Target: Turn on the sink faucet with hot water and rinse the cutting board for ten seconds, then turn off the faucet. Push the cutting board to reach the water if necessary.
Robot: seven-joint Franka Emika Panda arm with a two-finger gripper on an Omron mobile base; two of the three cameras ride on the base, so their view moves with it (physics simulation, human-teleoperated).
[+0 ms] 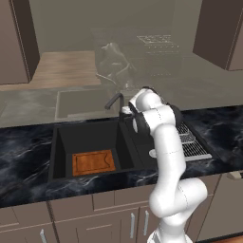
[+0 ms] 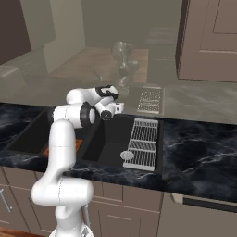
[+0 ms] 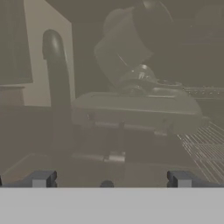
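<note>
Gripper (image 3: 109, 179): jaws spread wide, nothing between them; it is held up at the back of the sink, facing the glossy backsplash.
Sink faucet (image 1: 115, 100): black gooseneck just beside the gripper, to the left in the left base view; no stream falls from its spout.
Sink (image 1: 61, 137): below the gripper, black, two basins.
Cutting board (image 1: 94, 162): flat on the floor of the large basin, well below and forward-left of the gripper, apart from it.
Wire rack (image 2: 144, 143): over the shallower basin, on the gripper's other side.
Drain (image 2: 127, 155): round, silver, beside the rack.
</note>
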